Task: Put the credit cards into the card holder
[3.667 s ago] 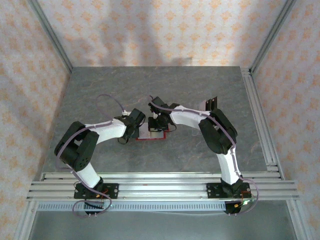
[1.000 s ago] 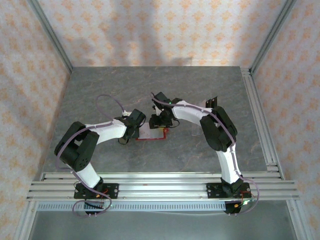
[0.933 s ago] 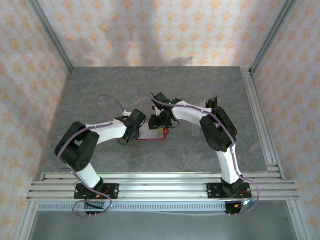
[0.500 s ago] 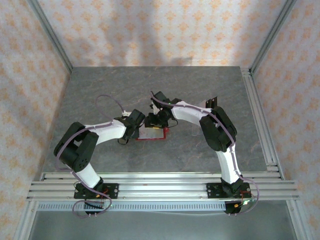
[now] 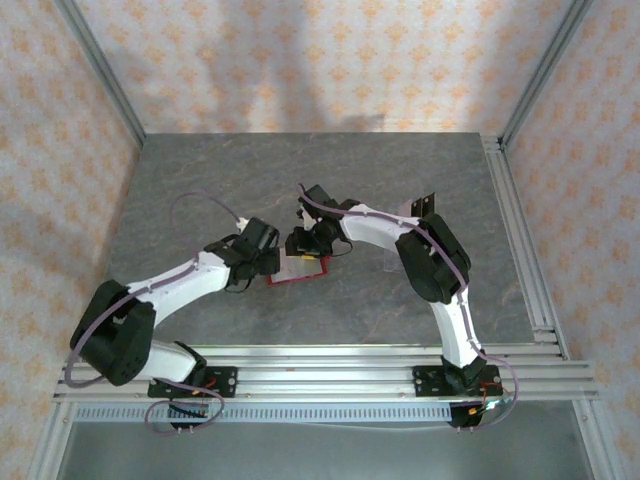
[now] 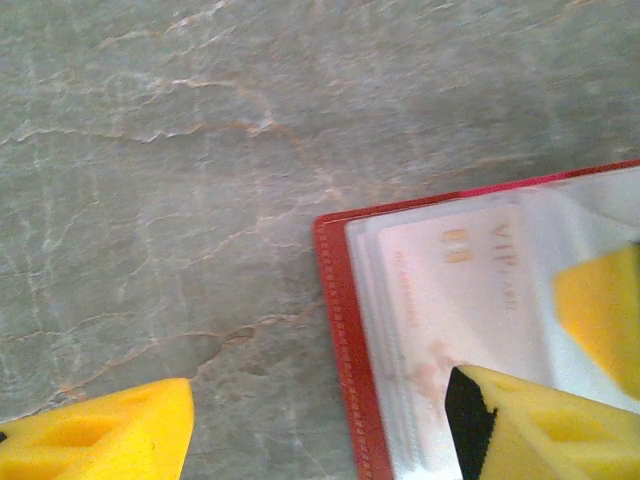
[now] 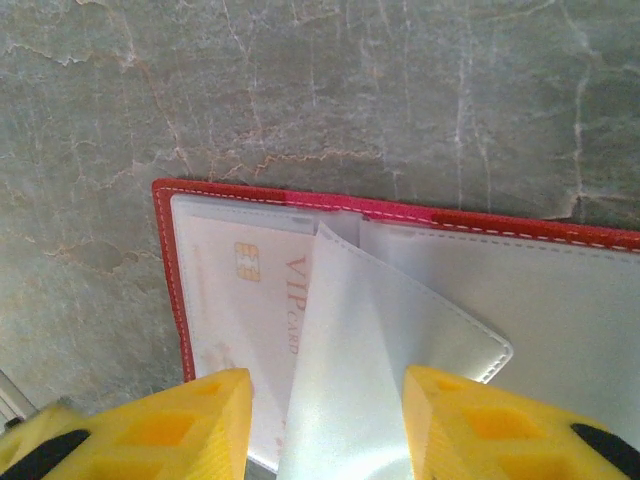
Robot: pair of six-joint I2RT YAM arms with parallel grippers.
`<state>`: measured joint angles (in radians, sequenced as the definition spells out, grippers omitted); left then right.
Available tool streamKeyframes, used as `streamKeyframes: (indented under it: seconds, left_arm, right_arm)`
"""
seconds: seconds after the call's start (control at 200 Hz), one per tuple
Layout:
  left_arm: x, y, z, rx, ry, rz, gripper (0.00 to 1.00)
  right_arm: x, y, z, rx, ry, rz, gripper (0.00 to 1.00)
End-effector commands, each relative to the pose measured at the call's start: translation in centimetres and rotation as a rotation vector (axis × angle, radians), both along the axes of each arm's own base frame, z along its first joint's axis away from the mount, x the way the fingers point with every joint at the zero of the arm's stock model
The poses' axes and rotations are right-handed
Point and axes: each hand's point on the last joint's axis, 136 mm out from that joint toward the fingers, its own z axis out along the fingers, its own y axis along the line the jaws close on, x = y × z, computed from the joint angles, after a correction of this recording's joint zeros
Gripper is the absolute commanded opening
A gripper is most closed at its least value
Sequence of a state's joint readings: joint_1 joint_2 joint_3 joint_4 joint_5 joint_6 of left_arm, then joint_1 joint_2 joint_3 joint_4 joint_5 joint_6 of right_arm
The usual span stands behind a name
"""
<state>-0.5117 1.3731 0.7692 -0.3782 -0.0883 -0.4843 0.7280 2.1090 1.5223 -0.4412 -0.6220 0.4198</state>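
Midpoint, judging by the layout: finding the card holder [image 5: 300, 270] lying open and flat on the desk [image 5: 200, 180], near the middle, between the two arms. Reading one pale credit card [image 7: 250, 290], marked with a chip and the letters VIP, as already sitting in the left-hand pocket under a clear cover, close against the red border. Seeing a pale plastic leaf [image 7: 380, 340] rising off the fold and standing up between the fingers of the right tool [image 7: 320, 385], leaning toward one finger and leaving a gap to the other. Taking those jaws as parted, propping the leaf rather than pinching it. Noticing the left tool [image 6: 320, 400] spread wide as well and carrying nothing, with one finger [image 6: 100, 440] over bare desk just beside the holder's left edge and the other [image 6: 540, 430] over the filled pocket. Not being able to tell whether that second finger is pressing the page down. Spotting a small dark flat shape [image 5: 425, 204] well apart from the holder, beside the right arm, too small for calling it a card with any confidence. Judging the rest as fetching any further cards and sliding them into the free pockets behind the lifted leaf. Not being able to tell how many are waiting.
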Motion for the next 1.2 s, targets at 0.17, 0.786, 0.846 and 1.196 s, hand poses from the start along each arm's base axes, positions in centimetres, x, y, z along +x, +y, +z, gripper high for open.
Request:
streamKeyframes:
  seconds: [0.17,0.786,0.846,1.196]
  left_arm:
    - [-1.5,-3.4,1.1,-0.061,-0.031,-0.121,0.7]
    - [-0.5,-5.4,-1.1,0.014,-0.022,-0.118,0.7]
    - [-0.6,-5.1,-1.3,0.032,-0.015,-0.107,0.7]
    - [-1.1,-3.6,-2.7,0.086,0.013,-0.046,0.69]
  right_arm:
    - [-0.3,0.4,-0.4,0.006,0.008,-0.001,0.43]
    - [-0.2,0.9,0.0,0.023,0.008,0.002,0.43]
    - [-0.2,0.9,0.0,0.026,0.009,0.003,0.43]
    - [1.6,0.3,4.0,0.071,-0.066,-0.05,0.44]
